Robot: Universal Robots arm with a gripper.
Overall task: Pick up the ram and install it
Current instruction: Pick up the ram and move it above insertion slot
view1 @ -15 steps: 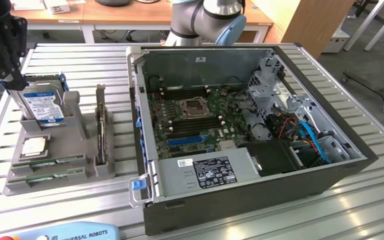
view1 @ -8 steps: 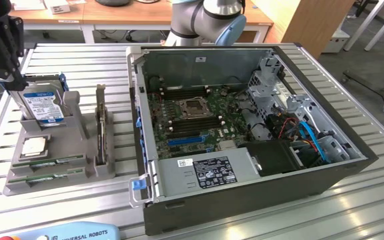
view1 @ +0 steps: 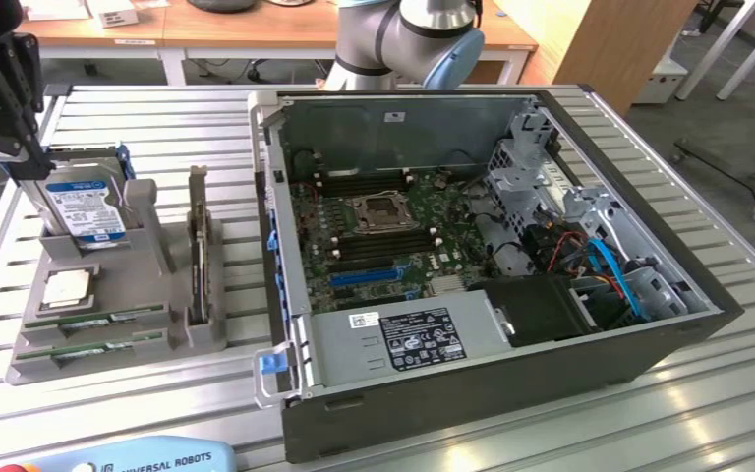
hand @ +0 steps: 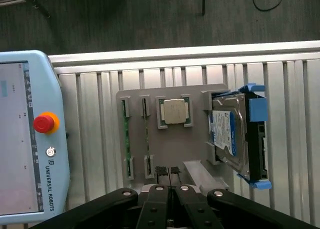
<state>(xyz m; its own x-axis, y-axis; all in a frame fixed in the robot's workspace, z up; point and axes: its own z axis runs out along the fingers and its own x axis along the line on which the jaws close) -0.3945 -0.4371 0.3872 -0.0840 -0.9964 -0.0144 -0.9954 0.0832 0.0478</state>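
While the end effector [view1: 24, 162] [hand: 170, 176] hangs over the gray holder [view1: 36, 372] [hand: 170, 141] with its fingertips pressed together, gripping nothing, we see the ram [view1: 95, 318] [hand: 126, 139] resting on edge in the holder's slots, just beside the silver processor chip [view1: 66, 286] [hand: 173, 111]. The hard drive [view1: 89, 211] [hand: 227, 134] stands in the same holder on the bench [view1: 154, 128].

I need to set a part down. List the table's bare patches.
Bare slats beyond the computer case on the exterior view's right, and behind the parts holder toward the far edge. Crowded: the strip between holder and case.
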